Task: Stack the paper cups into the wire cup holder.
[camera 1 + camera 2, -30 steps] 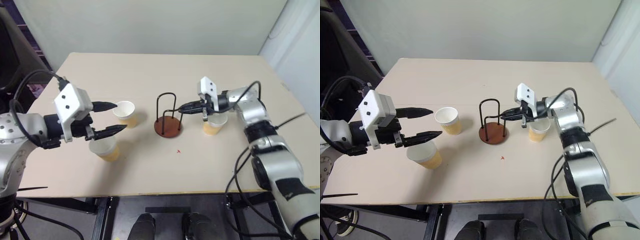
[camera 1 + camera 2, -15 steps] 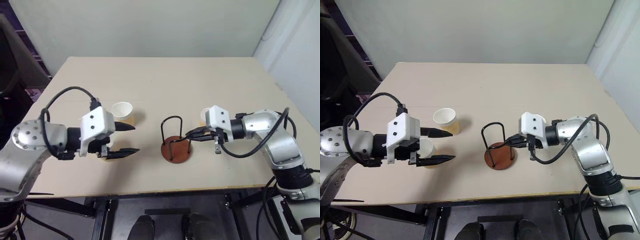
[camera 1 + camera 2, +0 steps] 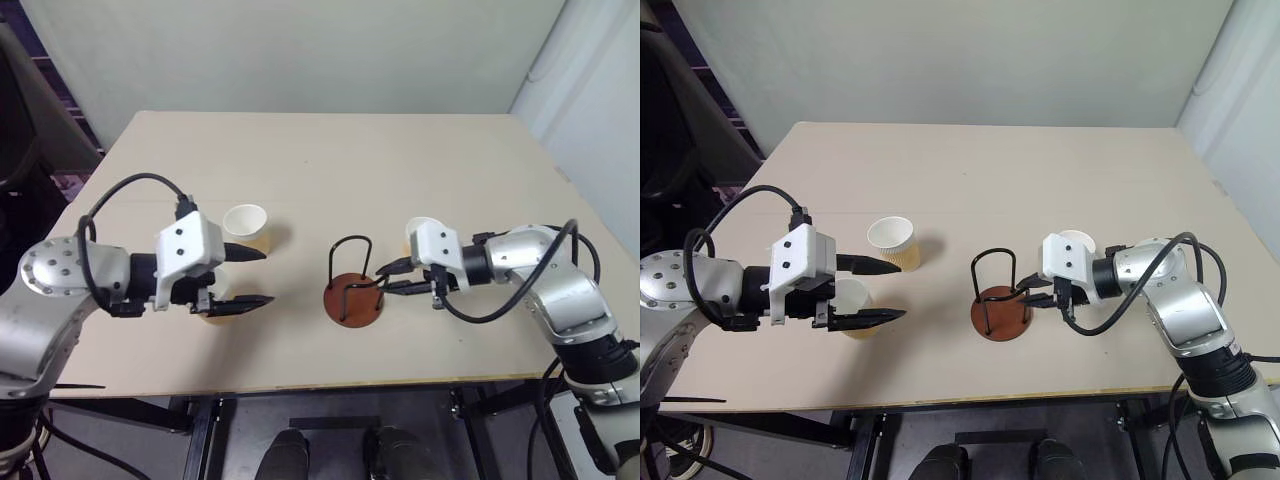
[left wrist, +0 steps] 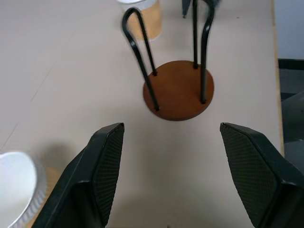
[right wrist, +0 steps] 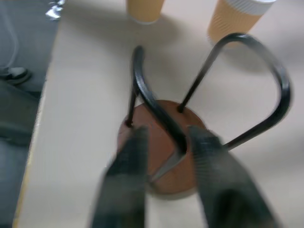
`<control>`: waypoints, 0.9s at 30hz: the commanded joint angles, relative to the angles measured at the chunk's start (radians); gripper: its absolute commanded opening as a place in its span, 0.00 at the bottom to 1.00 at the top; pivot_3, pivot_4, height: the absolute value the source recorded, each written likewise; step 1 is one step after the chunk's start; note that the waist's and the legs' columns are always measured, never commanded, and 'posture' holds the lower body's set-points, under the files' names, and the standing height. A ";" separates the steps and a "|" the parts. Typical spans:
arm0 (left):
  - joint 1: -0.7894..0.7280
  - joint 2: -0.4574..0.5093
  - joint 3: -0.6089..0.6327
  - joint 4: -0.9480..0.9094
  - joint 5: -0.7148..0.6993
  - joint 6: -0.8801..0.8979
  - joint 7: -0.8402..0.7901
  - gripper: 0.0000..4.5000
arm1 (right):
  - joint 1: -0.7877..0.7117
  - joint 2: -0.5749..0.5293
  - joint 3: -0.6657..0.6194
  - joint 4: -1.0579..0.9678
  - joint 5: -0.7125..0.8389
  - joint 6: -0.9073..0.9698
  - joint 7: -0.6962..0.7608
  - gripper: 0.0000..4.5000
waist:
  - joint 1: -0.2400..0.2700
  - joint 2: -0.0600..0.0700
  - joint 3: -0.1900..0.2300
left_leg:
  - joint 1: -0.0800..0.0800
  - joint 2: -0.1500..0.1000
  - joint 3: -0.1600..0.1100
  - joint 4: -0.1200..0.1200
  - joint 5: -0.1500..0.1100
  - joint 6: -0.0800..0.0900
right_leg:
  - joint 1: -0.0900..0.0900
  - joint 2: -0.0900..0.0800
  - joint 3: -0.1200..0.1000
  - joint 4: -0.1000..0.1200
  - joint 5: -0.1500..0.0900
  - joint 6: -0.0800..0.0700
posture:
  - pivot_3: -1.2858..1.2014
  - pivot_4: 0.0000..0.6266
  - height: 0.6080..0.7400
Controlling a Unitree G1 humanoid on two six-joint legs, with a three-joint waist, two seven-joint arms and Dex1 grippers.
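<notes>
Wire cup holder (image 3: 352,290) stands empty mid-counter (image 3: 400,170). Three paper cups rest upright: one (image 3: 248,227) beyond the left gripper (image 3: 252,277), one (image 3: 852,306) beneath it, one (image 3: 1077,244) behind the right gripper (image 3: 1032,295), whose jaws stand parted around a wire loop, gripping nothing. Cups are likely light and easily crushed; a gentle hold on the sidewall below the rim suits them.

wire cup holder (image 3: 352,294) mid-table, two paper cups (image 3: 246,225) left
</notes>
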 commanded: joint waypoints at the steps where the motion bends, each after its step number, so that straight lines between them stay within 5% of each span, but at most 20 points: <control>1: 0.009 0.012 0.056 -0.017 -0.004 -0.011 0.002 0.77 | -0.002 -0.059 -0.005 -0.038 0.027 -0.036 0.060 0.58 | 0.001 0.000 0.000 | 0.000 0.000 0.000 0.000 -0.001 0.000 | 0.000 0.000 0.000 0.000 0.000 0.000 | 0.52 0.24 1.00; 5: 0.014 0.005 0.091 -0.005 -0.010 -0.022 0.008 0.77 | -0.012 -0.196 -0.038 0.017 0.016 -0.138 0.171 0.87 | 0.006 0.000 0.000 | -0.002 -0.001 0.000 0.000 -0.001 0.000 | 0.000 0.000 0.000 -0.001 -0.001 0.001 | 0.52 0.24 1.00; 12: -0.029 -0.046 0.220 -0.016 -0.155 0.016 0.028 0.77 | -0.316 -0.198 0.017 0.503 -0.157 -0.405 0.146 0.87 | 0.002 0.000 0.000 | 0.001 0.000 0.001 0.001 0.001 0.000 | 0.000 0.001 0.001 0.000 -0.001 -0.001 | 0.52 0.24 1.00; 27: 0.128 -0.018 0.327 -0.077 -0.173 0.038 0.027 0.77 | -0.440 -0.015 0.107 0.975 -0.334 -0.677 0.123 0.87 | 0.008 0.001 0.001 | 0.002 0.004 0.002 -0.001 -0.007 0.000 | -0.002 0.002 0.000 0.002 0.002 0.001 | 0.52 0.24 1.00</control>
